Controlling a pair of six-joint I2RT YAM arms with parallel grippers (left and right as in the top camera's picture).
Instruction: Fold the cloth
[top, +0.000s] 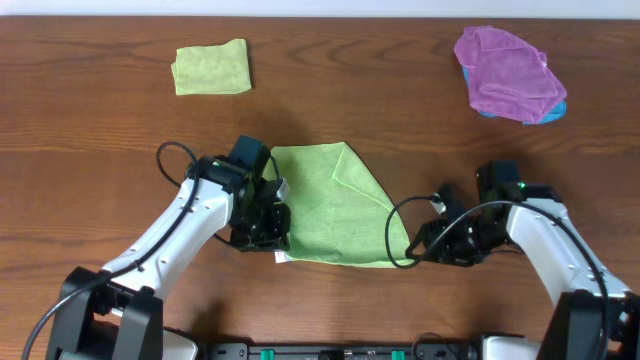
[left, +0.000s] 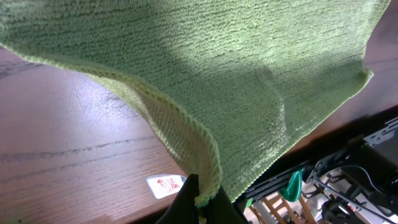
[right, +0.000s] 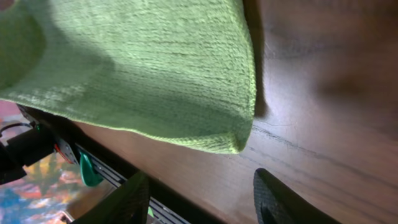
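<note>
A light green cloth lies in the middle of the table, partly folded, with a flap turned over on its right side. My left gripper is at the cloth's left edge, shut on a pinch of its hem, which rises into the jaws in the left wrist view. The cloth's white label lies on the wood beside it. My right gripper is open and empty just off the cloth's near right corner, its fingers apart over bare wood.
A small folded yellow-green cloth lies at the back left. A purple cloth lies over a blue one at the back right. The table's front edge runs close below both grippers.
</note>
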